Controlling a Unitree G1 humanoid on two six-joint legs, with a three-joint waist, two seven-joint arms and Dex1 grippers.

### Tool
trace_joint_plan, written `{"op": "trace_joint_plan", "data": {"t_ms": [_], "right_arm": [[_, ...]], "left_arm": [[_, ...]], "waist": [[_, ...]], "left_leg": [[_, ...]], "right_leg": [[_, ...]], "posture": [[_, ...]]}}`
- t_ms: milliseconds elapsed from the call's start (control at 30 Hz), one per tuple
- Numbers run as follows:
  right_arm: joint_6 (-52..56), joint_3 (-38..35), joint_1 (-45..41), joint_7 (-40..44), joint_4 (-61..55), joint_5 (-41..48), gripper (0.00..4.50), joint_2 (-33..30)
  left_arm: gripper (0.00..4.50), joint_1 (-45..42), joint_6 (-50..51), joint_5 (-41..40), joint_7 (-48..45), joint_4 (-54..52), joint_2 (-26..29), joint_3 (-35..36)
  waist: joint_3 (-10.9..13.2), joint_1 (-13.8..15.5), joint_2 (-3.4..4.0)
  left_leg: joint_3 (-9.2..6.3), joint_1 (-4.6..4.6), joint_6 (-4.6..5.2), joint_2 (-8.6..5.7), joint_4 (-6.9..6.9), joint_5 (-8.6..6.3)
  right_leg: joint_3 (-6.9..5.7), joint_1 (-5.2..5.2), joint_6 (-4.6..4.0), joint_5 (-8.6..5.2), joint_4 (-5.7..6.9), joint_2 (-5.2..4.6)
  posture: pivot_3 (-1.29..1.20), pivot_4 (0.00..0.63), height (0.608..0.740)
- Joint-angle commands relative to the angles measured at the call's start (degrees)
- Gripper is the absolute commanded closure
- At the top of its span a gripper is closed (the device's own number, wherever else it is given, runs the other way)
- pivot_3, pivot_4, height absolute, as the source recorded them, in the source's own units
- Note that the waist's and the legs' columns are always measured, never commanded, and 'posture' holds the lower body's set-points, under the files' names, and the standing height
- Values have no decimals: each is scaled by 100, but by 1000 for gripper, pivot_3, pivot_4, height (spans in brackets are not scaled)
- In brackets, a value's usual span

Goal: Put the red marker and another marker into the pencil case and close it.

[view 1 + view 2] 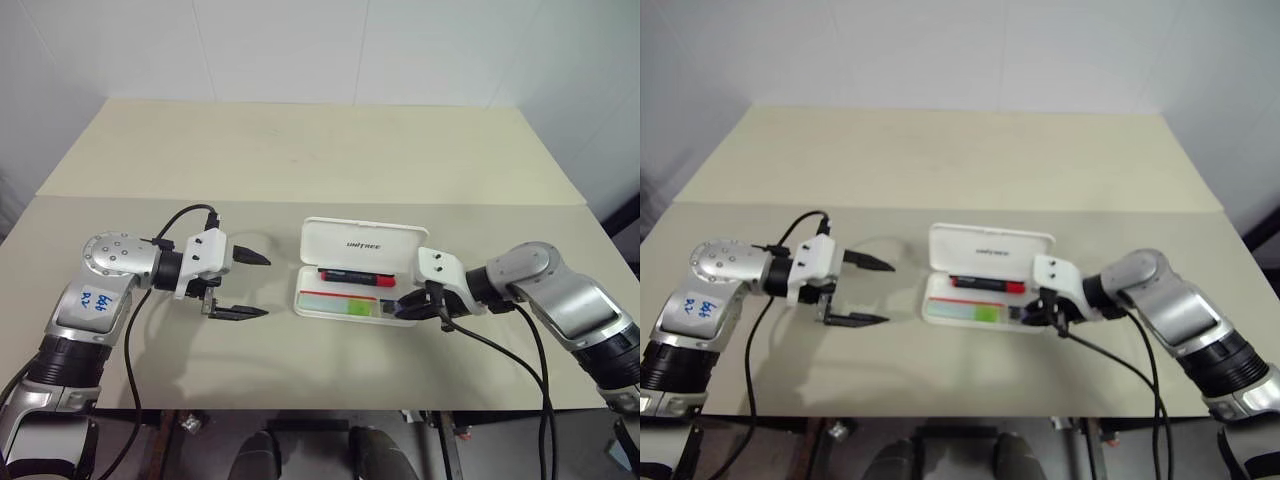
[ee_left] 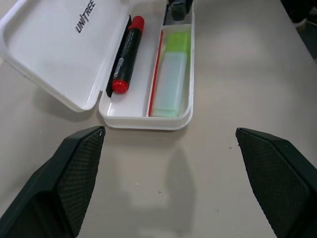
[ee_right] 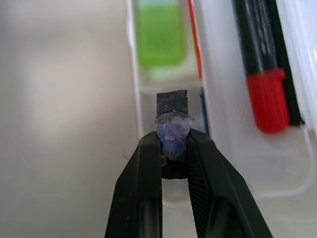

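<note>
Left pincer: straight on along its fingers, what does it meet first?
Likely the near end of the pencil case, open on the table; the left pincer is open, with only bare tabletop between.

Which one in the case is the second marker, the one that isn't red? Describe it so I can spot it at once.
On the beige table lies the open white pencil case. In its front compartment, nearer the robot, lies the pale mint marker with a bright green cap. Unlike the red marker behind the divider, it is flat and translucent.

The pencil case [image 1: 355,268] lies open near the surface's [image 1: 300,150] front edge, lid standing behind the tray. In the tray, the red marker [image 1: 355,276] lies behind another marker [image 1: 340,302].
</note>
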Motion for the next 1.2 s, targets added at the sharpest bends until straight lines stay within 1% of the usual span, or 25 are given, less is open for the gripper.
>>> {"op": "trace_joint_plan", "data": {"t_ms": [33, 100, 167, 300, 467, 633, 700, 733, 833, 867, 900, 1000, 1100, 1200], "right_arm": [[-145, -31, -115, 248, -3, -124, 3732, 36], [-192, -118, -139, 320, 18, -137, 3170, 51], [-190, -220, -197, 334, 5, -99, 2506, 125], [-26, -585, -489, 272, -94, 241, 1199, 465], [-77, -1204, -508, 288, -444, 858, 1199, 731], [-274, -1851, 40, 375, -1032, 1450, 1199, 692], [-211, -1951, 207, 368, -1163, 1563, 1199, 637], [-198, -2076, 360, 312, -1237, 1593, 1199, 580], [160, -2687, 696, -453, -1172, 1581, 1199, 529], [218, -2847, 761, -532, -1132, 1658, 1199, 517], [157, -3038, 820, -561, -1120, 1780, 820, 555], [-77, -3493, 1069, -720, -960, 1795, 26, 548], [-327, -3598, 1357, -695, -939, 1662, 26, 441], [-271, -3779, 1569, -679, -1079, 1851, 26, 384]], "left_arm": [[0, 66, 81, -156, 91, -323, 128, 206], [0, 92, 109, -168, 122, -359, 133, 209], [0, 103, 113, -175, 136, -368, 137, 207], [0, 21, 71, -169, 179, -293, 90, 164], [0, -183, 24, -243, 160, -130, -13, 165], [0, -344, 81, -375, 158, 33, -103, 218], [0, -384, 80, -420, 156, 107, -122, 244], [0, -451, 109, -456, 175, 167, -150, 272], [0, -679, 327, -644, 193, 319, -219, 380], [0, -708, 398, -708, 182, 343, -230, 408], [0, -728, 417, -731, 178, 383, -240, 428], [0, -859, 436, -744, 111, 603, -199, 436], [0, -962, 491, -787, 85, 723, -186, 456], [0, -1027, 589, -857, 57, 815, -181, 526]], "waist": [[0, 6, 0], [0, 8, 0], [0, 9, 0], [0, -27, 0], [0, 0, 1], [0, 30, 0], [0, 27, 0], [0, 26, 0], [0, 27, 0], [0, 26, 0], [0, 26, 0], [0, 10, 0], [0, 10, 0], [0, 12, 0]], "left_leg": [[0, 0, 0, 0, 1, 0], [0, 0, 0, 0, 2, 0], [0, 0, 0, 0, 4, 0], [1, 2, 0, 0, 13, 0], [-1, 2, 0, 0, 26, 0], [-4, 1, 0, 0, 30, 0], [-2, 1, 0, -1, 31, 0], [-2, 1, 0, -1, 32, 0], [-4, 2, 0, 0, 35, 0], [-4, 2, -1, -1, 38, 0], [-3, 2, -2, -1, 40, 1], [-2, 7, -2, -2, 39, 1], [-4, 7, -2, -1, 35, 1], [-2, 6, -2, -1, 35, 1]], "right_leg": [[0, 0, 0, 0, 1, 0], [0, 0, 0, 0, 2, 0], [0, 1, 0, 0, 4, 0], [1, 0, 0, 0, 15, 1], [0, -2, -3, -1, 37, 1], [-1, 3, -2, -1, 35, 0], [0, 3, -1, -1, 36, 0], [0, 3, -1, 0, 36, 0], [-1, 2, -1, 0, 45, 1], [-1, 2, 0, 0, 46, 2], [1, 2, 1, 1, 46, 0], [2, 6, 1, 2, 45, 1], [2, 4, 1, 1, 45, 3], [3, 4, 1, 1, 44, 3]], "posture": [[0, 150, 740], [0, 150, 740], [0, 150, 740], [0, 150, 740], [0, 150, 740], [0, 150, 740], [0, 150, 740], [0, 150, 740], [0, 150, 740], [0, 150, 740], [0, 150, 740], [0, 150, 740], [0, 150, 740], [0, 150, 740]]}}
